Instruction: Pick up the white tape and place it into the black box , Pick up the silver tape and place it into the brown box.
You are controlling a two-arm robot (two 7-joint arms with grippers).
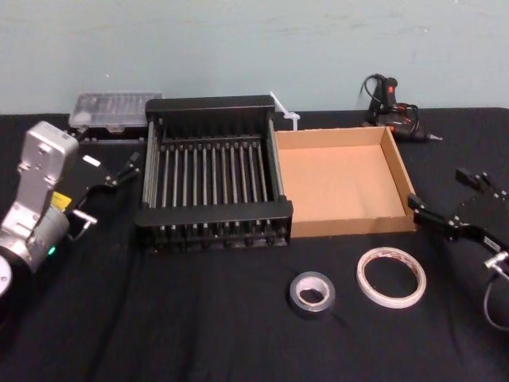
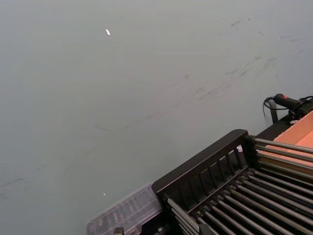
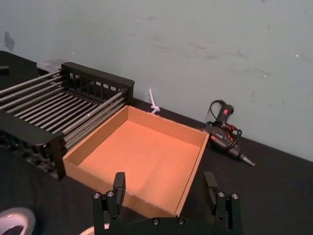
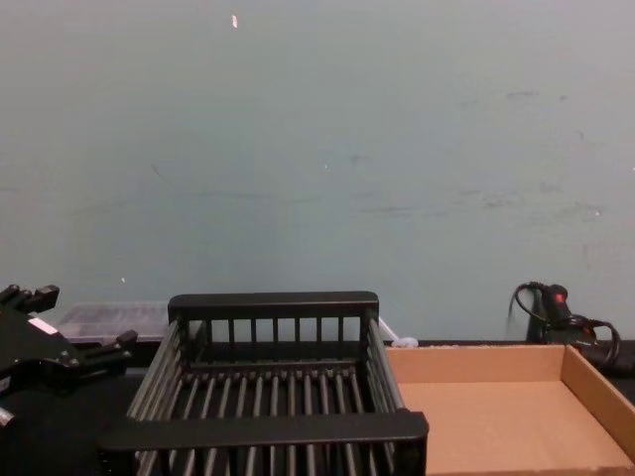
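Observation:
The white tape (image 1: 390, 276), printed with red marks, lies flat on the black cloth in front of the brown box (image 1: 343, 227). The silver tape (image 1: 312, 292) lies just to its left. The black box (image 1: 213, 213), a slatted crate, stands empty against the brown box's left wall. My right gripper (image 1: 445, 195) hovers open at the right, beside the brown box's front corner and to the right of the white tape. In the right wrist view its fingers (image 3: 119, 185) frame the brown box (image 3: 93, 147). My left gripper (image 1: 107, 193) is open, left of the crate.
A clear plastic case (image 1: 111, 107) sits behind the crate's left corner. A black glue gun (image 1: 391, 102) with its cord lies behind the brown box, and a white zip tie (image 1: 284, 111) between the boxes at the back. A grey wall closes the far side.

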